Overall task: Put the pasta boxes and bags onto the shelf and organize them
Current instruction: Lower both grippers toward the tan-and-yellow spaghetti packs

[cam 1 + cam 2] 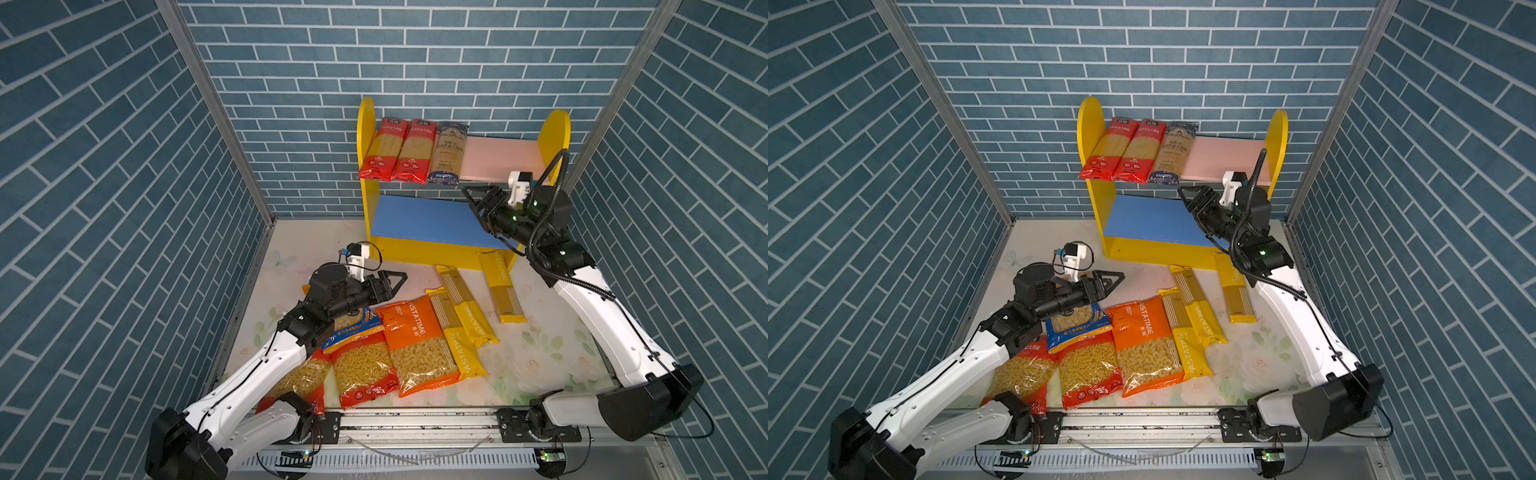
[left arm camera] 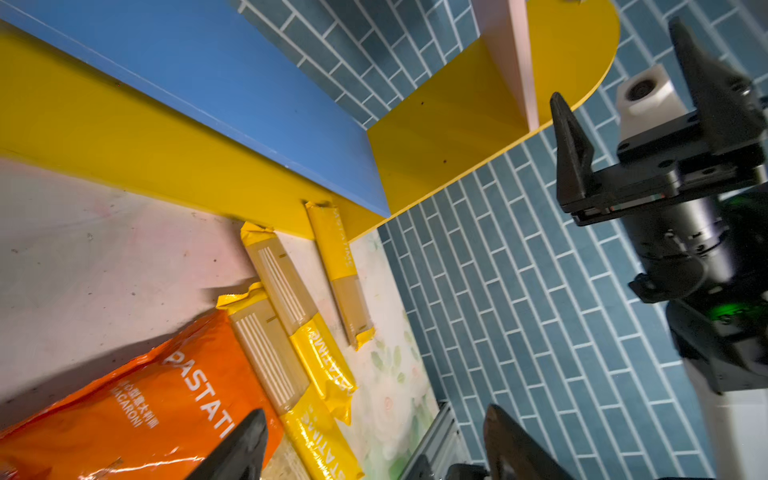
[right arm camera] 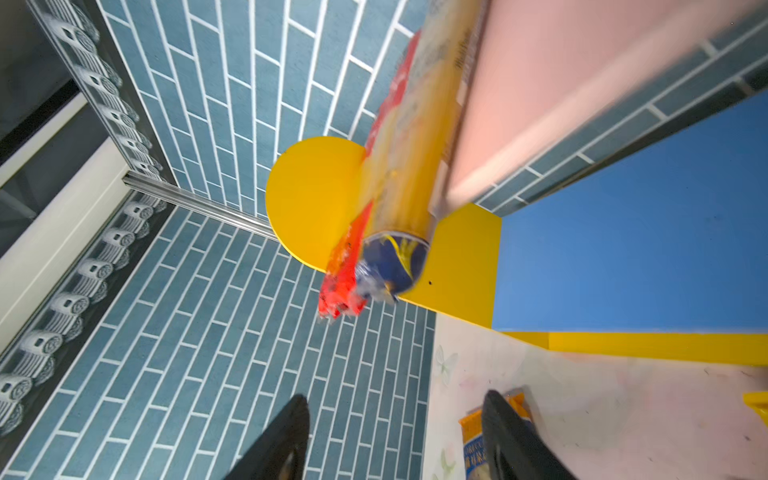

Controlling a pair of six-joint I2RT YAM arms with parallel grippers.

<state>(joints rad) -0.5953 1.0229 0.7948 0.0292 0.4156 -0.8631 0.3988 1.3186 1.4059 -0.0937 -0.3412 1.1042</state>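
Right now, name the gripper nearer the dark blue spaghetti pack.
Right. Right gripper sits beside the dark blue spaghetti pack; left gripper far off by the orange bag.

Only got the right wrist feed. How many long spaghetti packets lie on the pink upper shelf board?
Observer: Three side by side: two red spaghetti packets and one dark blue spaghetti packet.
Operator: Other arm busy?
Observer: No, the left gripper is open and empty, over the floral-print table.
Operator: What's unshelved?
Observer: Seven: three long yellow spaghetti packets, an orange macaroni bag, a blue short-pasta bag and two red short-pasta bags.
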